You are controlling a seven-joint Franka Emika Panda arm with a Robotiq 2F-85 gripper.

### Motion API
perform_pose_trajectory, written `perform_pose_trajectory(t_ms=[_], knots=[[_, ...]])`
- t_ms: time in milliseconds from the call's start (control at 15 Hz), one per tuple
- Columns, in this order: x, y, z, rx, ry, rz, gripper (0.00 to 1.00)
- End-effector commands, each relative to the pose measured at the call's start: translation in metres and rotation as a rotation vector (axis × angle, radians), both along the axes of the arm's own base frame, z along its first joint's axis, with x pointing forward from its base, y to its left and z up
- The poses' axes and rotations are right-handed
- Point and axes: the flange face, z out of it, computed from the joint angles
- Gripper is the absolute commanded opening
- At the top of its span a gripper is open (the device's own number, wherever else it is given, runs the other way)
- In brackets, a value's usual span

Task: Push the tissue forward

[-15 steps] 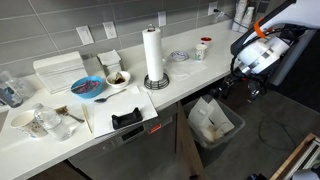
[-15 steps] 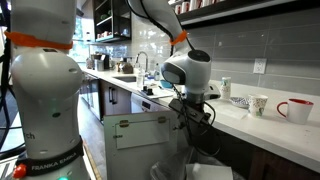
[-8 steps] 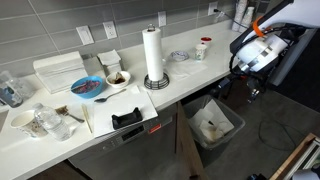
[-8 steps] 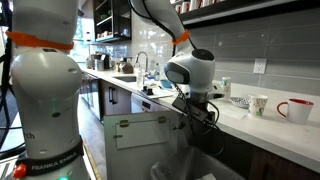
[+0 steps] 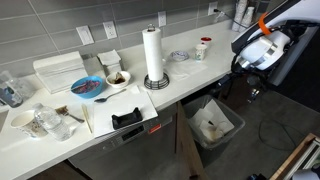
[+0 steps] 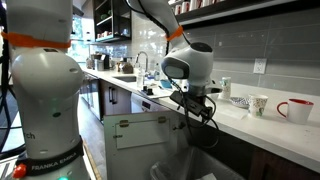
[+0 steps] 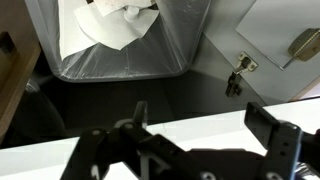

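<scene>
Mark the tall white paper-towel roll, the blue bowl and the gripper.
Tall white paper-towel roll [image 5: 153, 55]: an exterior view, middle of the roll.
Round blue bowl [image 5: 75, 88]: an exterior view, its left rim.
Gripper [image 7: 200, 120]: wrist view, midway between its fingertips.

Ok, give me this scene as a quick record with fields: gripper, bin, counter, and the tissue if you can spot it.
gripper: open, holding nothing, off the counter's end near the bin
bin: on the floor below the counter, clear liner, crumpled white paper inside
counter: upright paper-towel roll, blue bowl, red-and-white cup
tissue: white, crumpled, in the bin
</scene>
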Motion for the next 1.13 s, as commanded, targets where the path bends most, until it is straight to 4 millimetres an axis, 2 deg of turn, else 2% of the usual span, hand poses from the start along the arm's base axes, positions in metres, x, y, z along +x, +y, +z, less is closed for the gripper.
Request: perform_pose_trajectory(t_ms=[0,200,467,600,667,1067], knots=[[-0.013,0.022,0.024,-0.004,0.021,-0.061,1.00],[-0.017,0.034,0.031,-0.033,0.059,-0.127,1.00],[-0.025,0.046,0.043,-0.060,0.125,-0.127,1.00],[-0.027,0.045,0.046,-0.062,0.139,-0.117,1.00],[-0.016,0.046,0.040,-0.068,0.113,-0.119,1.00],[-0.020,0.044,0.045,-0.065,0.118,-0.114,1.00]])
